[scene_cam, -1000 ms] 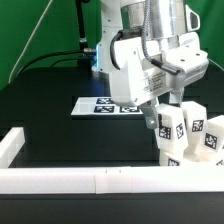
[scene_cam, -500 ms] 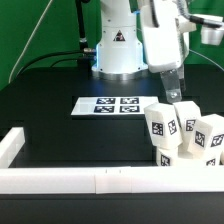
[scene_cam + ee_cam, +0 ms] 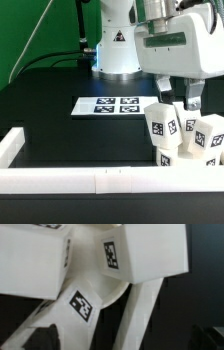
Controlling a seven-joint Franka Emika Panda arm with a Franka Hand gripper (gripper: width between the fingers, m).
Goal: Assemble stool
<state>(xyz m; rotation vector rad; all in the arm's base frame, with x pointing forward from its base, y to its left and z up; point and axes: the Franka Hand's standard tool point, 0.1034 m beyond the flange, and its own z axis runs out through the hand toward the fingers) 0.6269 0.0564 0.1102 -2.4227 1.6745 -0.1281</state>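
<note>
The white stool stands upside down at the exterior view's right, next to the front rail. Three blocky tagged legs, the left, rear and right, rise from the seat disc. My gripper hangs just above the legs with its fingers apart, one on each side of the rear leg's top. It holds nothing. The wrist view is filled by two white tagged legs seen very close, with a curved white part below them.
The marker board lies flat on the black table, to the exterior view's left of the stool. A long white rail borders the front edge and turns up the left side. The robot base stands at the back.
The arm rose a little over the stool at the exterior view's right. The wrist has turned, and the open fingers now hang over the stool's legs. The stool has shifted a little to the left.
</note>
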